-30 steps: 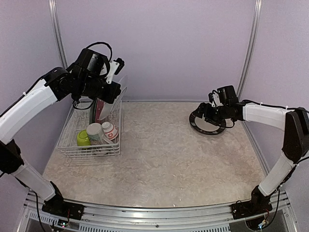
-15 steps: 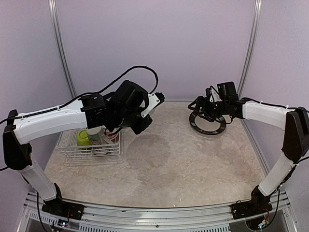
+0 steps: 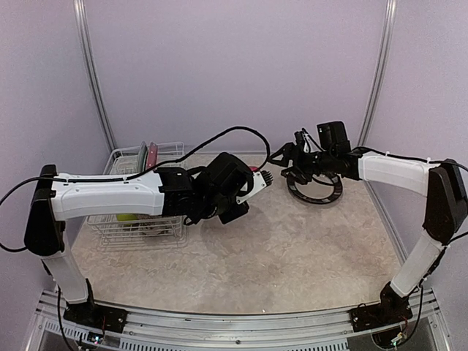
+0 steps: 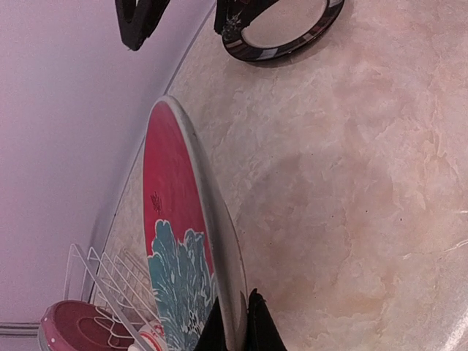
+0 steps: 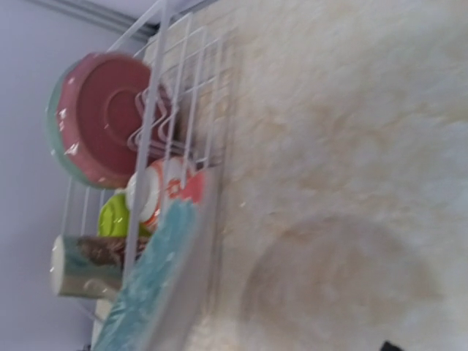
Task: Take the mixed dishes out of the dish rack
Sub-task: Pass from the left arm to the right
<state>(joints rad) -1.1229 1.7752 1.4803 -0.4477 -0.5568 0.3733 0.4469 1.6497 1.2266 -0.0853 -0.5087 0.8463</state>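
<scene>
My left gripper point(image 3: 254, 181) is shut on the rim of the red plate with the teal flower point(image 4: 172, 219) and holds it on edge above the table's middle. In the top view the plate point(image 3: 261, 172) shows edge-on. My right gripper point(image 3: 281, 164) is open and empty, facing the plate's far rim; its fingers point(image 4: 139, 22) show spread in the left wrist view. The black plate point(image 3: 314, 189) lies flat on the table under the right wrist. The white wire dish rack point(image 3: 135, 223) at the left holds a pink plate point(image 5: 102, 117), a white-and-red bowl point(image 5: 157, 191), a lime-green bowl point(image 5: 115, 216) and a cream mug point(image 5: 80, 267).
Purple walls close in the back and sides. Bare marbled tabletop point(image 3: 292, 248) spreads in front of both grippers. The left forearm point(image 3: 110, 196) lies across the rack's top.
My left arm swung from above the rack to the table's middle, carrying the red plate. My right gripper lifted off the black plate and moved left toward the held plate.
</scene>
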